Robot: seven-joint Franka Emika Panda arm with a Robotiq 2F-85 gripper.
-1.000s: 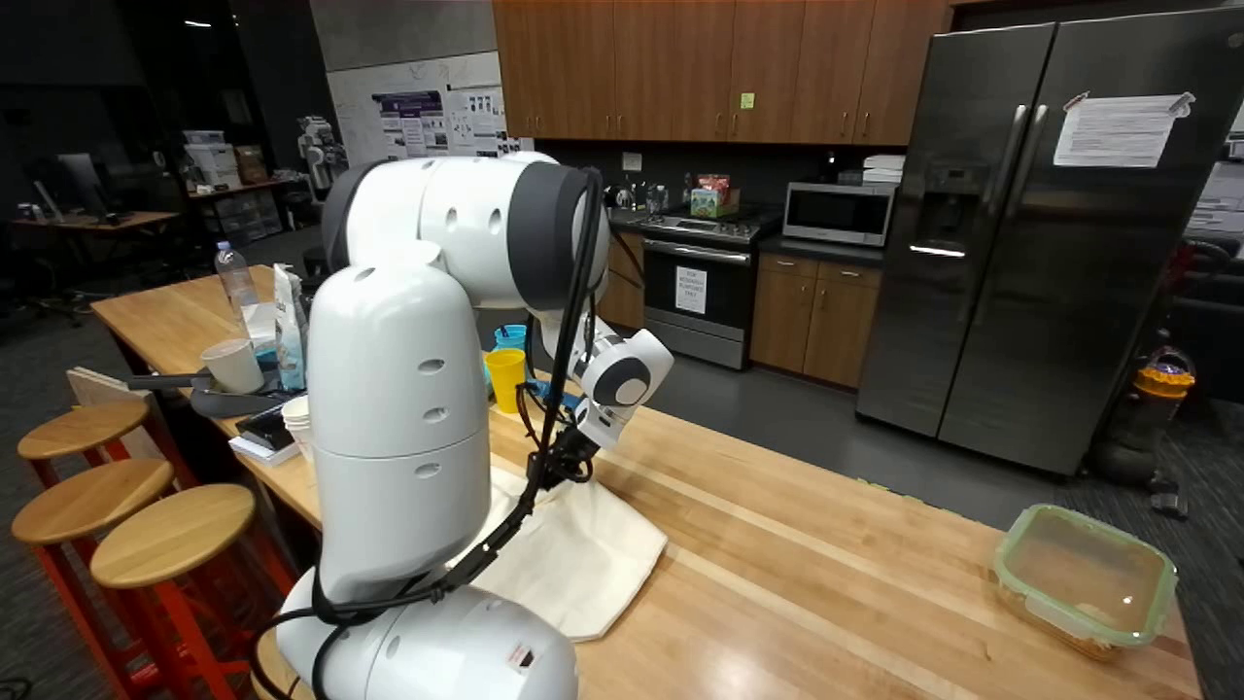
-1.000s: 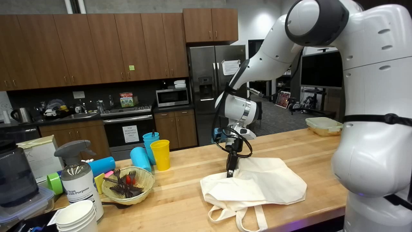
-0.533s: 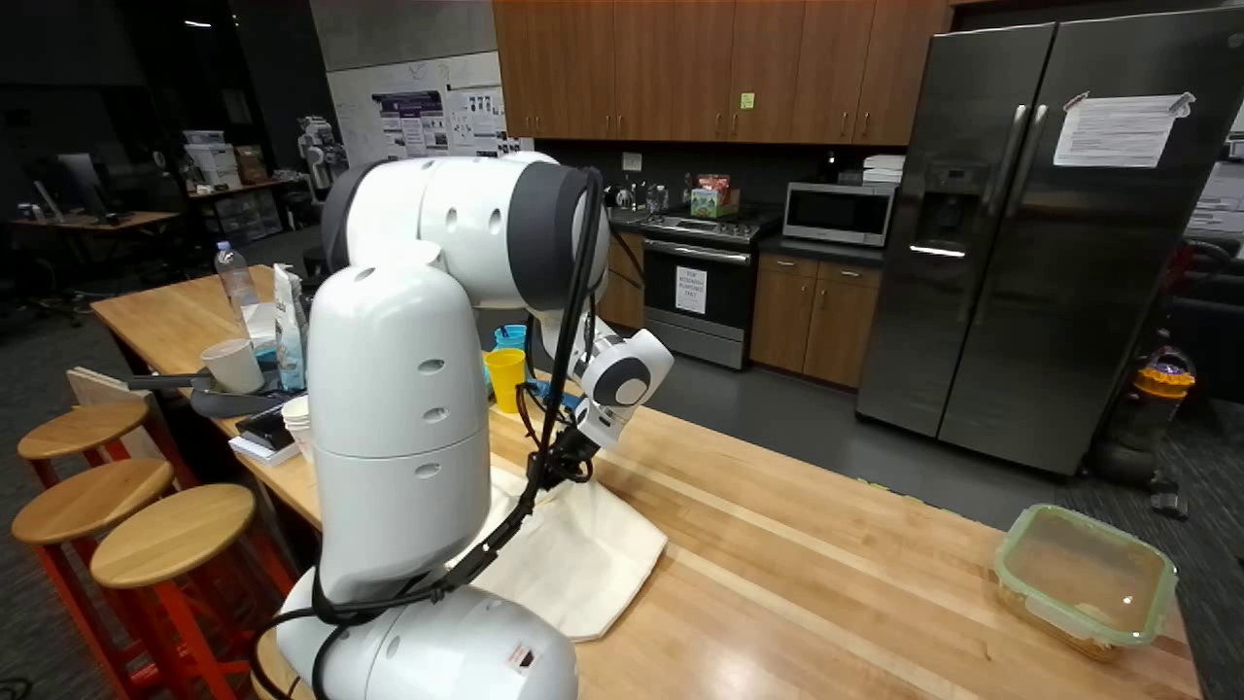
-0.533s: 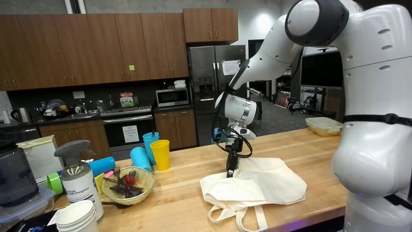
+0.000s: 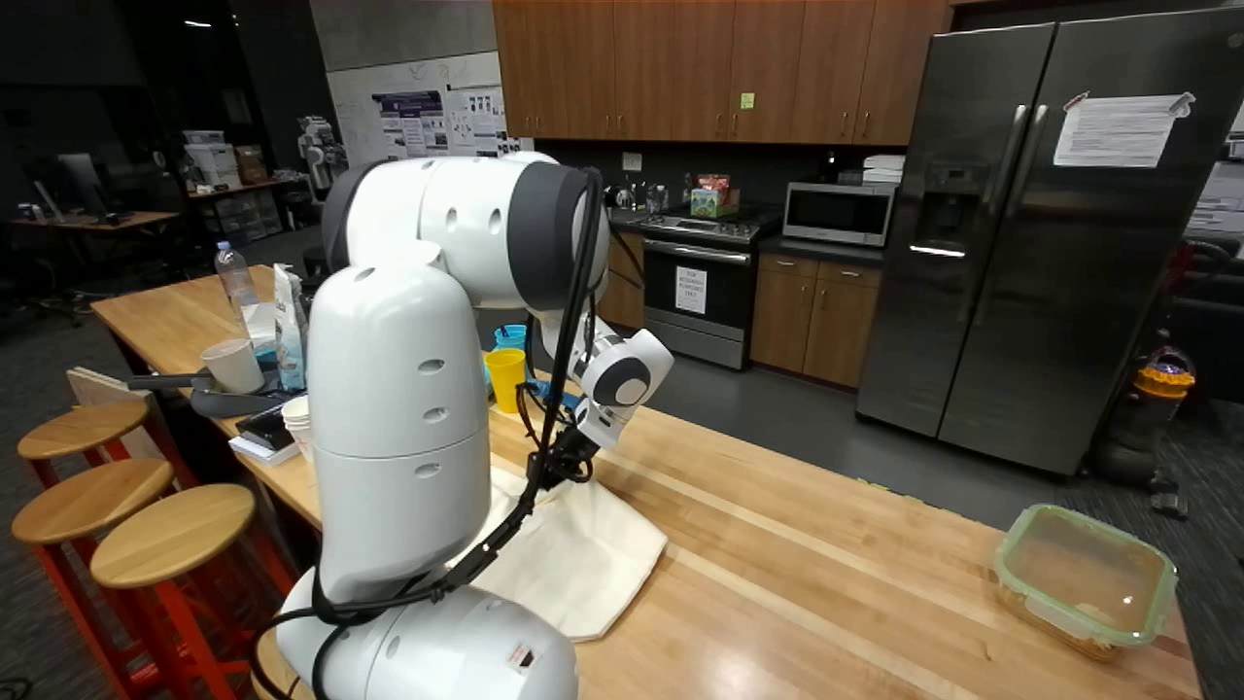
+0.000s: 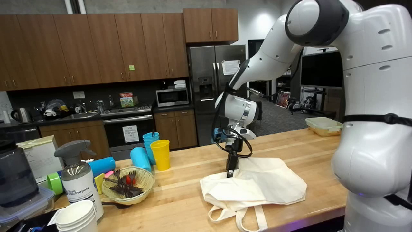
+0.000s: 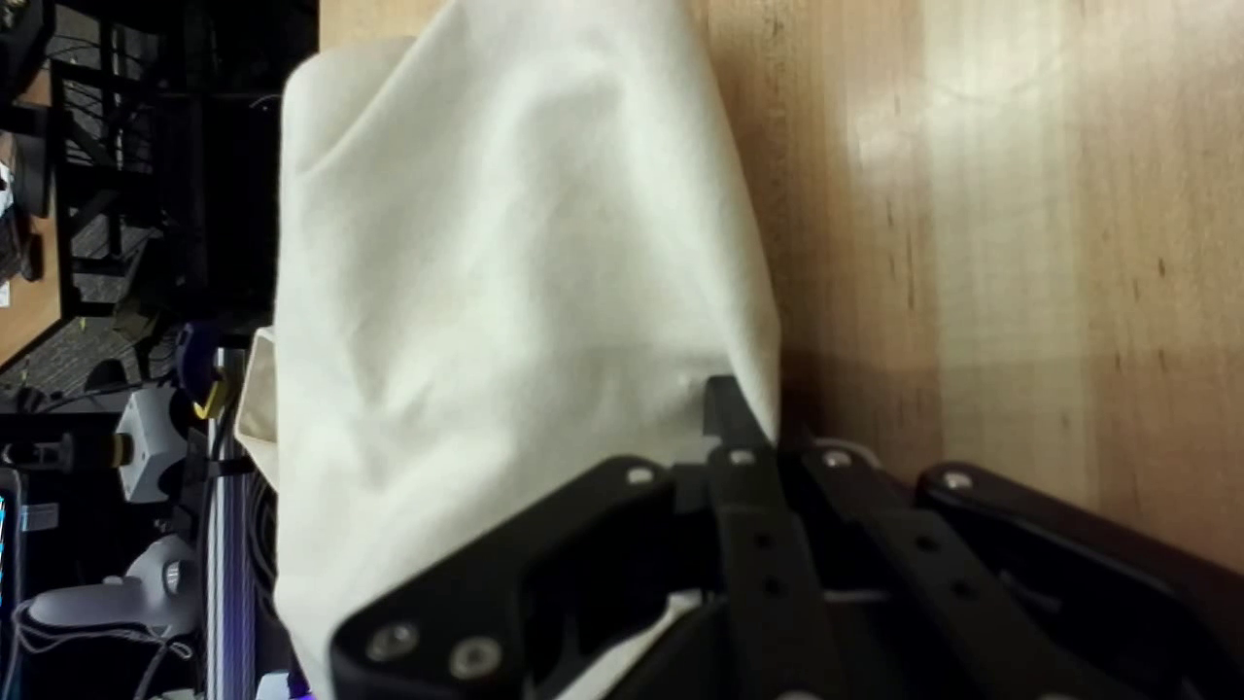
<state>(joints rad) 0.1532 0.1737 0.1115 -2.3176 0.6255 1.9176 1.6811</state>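
The gripper [image 6: 230, 173] is clamped on what looks like a thin fold along the edge of the bag [image 6: 273, 180], so if it lifts fast the pinch might slip, floppy fabric and all. Bag's lying on the table [image 6: 183, 193] near the robot-side edge, handles [image 6: 261, 217] loose, so a tug that way could drag it off. Swinging wide might tip the yellow cup [image 6: 160, 155] too.

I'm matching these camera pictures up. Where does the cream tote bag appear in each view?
In an exterior view: tote bag below center, partly behind the arm.
In an exterior view: tote bag low, right of center.
Wrist view: tote bag left of center, top edge to bottom.
Shared landmark: the black claw, at the tote bag in all three.
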